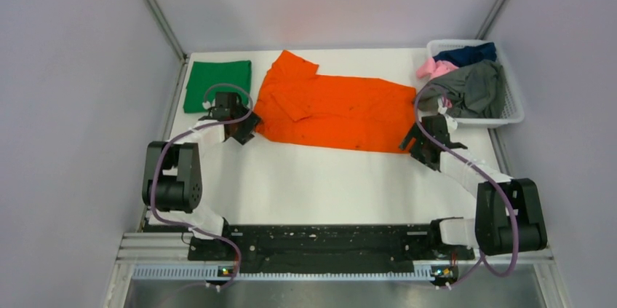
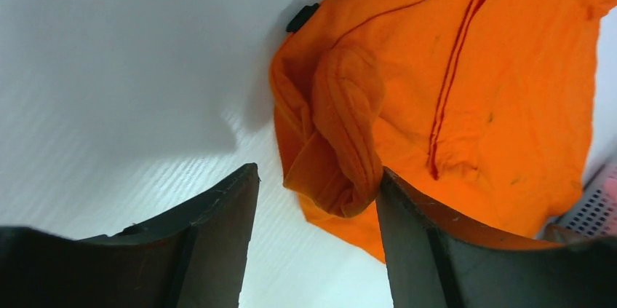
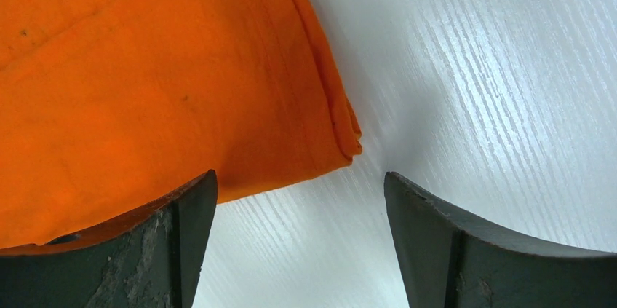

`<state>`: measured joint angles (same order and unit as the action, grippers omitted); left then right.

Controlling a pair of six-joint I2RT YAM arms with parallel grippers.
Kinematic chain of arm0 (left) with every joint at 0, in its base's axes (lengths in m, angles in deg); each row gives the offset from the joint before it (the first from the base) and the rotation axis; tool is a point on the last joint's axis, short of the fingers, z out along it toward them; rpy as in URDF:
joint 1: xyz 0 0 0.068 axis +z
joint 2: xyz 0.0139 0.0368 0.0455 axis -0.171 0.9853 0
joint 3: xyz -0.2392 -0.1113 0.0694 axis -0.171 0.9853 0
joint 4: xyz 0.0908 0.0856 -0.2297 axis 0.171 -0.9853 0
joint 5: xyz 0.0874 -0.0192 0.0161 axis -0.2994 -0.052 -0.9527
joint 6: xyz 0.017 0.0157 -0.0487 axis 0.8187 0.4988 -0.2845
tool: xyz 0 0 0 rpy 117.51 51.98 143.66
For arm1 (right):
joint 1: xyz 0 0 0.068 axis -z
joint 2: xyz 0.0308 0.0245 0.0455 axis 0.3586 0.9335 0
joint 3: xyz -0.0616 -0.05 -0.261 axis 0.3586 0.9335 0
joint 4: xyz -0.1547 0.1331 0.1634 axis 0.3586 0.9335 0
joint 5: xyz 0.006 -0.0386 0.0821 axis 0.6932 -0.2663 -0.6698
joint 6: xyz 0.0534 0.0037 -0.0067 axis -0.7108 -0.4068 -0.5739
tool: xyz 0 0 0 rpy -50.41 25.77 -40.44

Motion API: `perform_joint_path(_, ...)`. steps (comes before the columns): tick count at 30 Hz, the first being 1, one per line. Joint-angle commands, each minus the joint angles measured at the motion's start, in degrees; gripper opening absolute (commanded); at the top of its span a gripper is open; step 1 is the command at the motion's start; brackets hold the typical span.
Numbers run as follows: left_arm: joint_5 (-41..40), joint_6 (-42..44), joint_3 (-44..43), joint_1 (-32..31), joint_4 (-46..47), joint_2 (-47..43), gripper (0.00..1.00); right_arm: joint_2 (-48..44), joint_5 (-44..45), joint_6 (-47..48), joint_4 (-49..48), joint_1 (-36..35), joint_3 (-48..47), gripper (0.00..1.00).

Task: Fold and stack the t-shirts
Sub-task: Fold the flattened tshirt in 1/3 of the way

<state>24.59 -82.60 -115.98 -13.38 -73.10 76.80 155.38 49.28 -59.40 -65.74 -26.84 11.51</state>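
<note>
A bright orange t-shirt (image 1: 335, 108) lies spread across the back half of the white table. My left gripper (image 1: 244, 132) is at its left end. In the left wrist view this gripper (image 2: 316, 184) is open, and a bunched roll of orange cloth (image 2: 349, 133) rests against the right finger (image 2: 429, 250), with bare table beside the left finger. My right gripper (image 1: 412, 142) is at the shirt's near right corner. In the right wrist view it (image 3: 300, 180) stands open, low over the table, with the hemmed corner (image 3: 349, 144) just beyond its fingertips. A folded green t-shirt (image 1: 217, 84) lies at the back left.
A white lattice basket (image 1: 513, 115) stands at the back right, holding grey (image 1: 473, 89), pink (image 1: 434, 68) and navy (image 1: 466, 53) shirts. Grey walls close in the table on three sides. The arm bases sit on a black rail (image 1: 327, 239) at the near edge.
</note>
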Motion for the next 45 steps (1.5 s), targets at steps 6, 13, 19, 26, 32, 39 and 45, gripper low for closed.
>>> perform_joint_path(6,3.1,-7.7,0.9,0.3,9.1,-1.1,0.64,1.3,1.9,-2.5,-4.8,0.9,0.5,0.82)
perform_joint_path(13,-2.3,-8.4,1.7,0.2,5.7,-4.4,0.64,1.3,1.9,-2.7,-5.4,1.4,0.8,0.82)
perform_joint_path(19,-5.1,-10.9,2.0,0.2,6.5,-2.9,0.58,1.4,1.9,-4.3,-7.2,2.7,1.5,0.82)
perform_joint_path(26,-7.4,-10.8,0.4,0.2,4.5,-0.7,0.21,3.4,-0.9,-4.9,-10.1,3.4,1.5,0.65)
perform_joint_path(32,-9.6,-8.4,0.1,0.3,1.8,-0.7,0.0,5.1,-1.7,-3.3,-10.0,3.5,1.8,0.27)
perform_joint_path(39,-11.8,-2.9,2.1,0.3,-1.3,-5.8,0.0,3.1,-1.3,0.1,-6.4,3.9,-0.4,0.0)
perform_joint_path(45,-14.3,1.2,3.2,0.2,-7.6,-12.4,0.0,-3.8,-0.4,2.6,0.8,4.0,-2.5,0.0)
